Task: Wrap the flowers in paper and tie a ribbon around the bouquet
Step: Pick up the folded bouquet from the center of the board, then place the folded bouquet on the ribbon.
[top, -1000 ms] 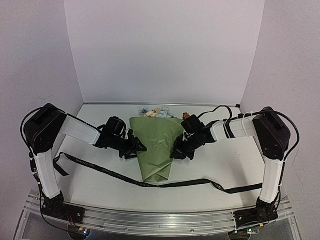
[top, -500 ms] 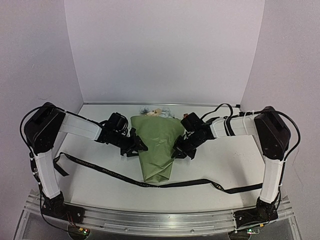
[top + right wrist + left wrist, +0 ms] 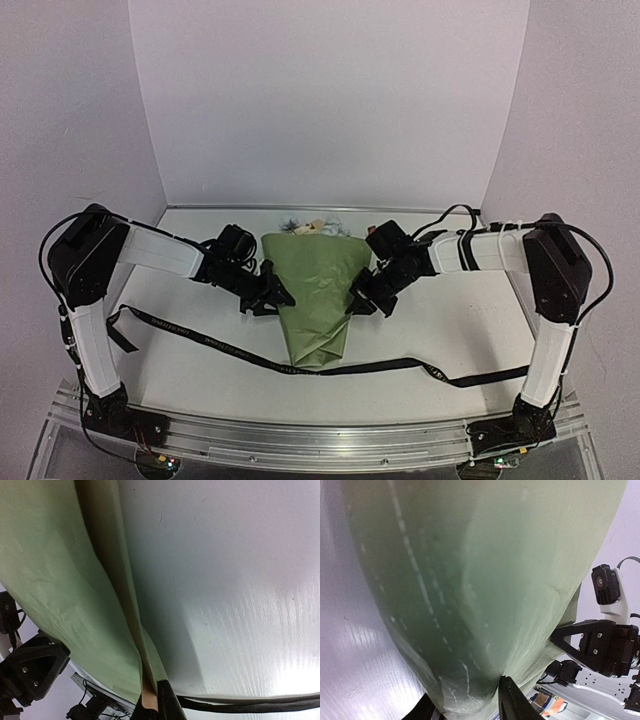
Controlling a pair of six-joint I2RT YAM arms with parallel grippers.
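Bouquet cone of olive-green paper [image 3: 318,300] lies tip-nearward between the hands: right hand [image 3: 363,303] pinches its edge, left hand [image 3: 277,298] straddles it, grip unclear.

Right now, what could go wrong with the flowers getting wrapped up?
The right gripper pinches only the paper's edge; if it slips or tugs hard, the bouquet may unroll or tear.
The ribbon lies loose and untied by the bouquet's narrow end, so nothing else seems to hold it shut.
The left gripper sits against the bouquet's side; a squeeze might crush the flowers.
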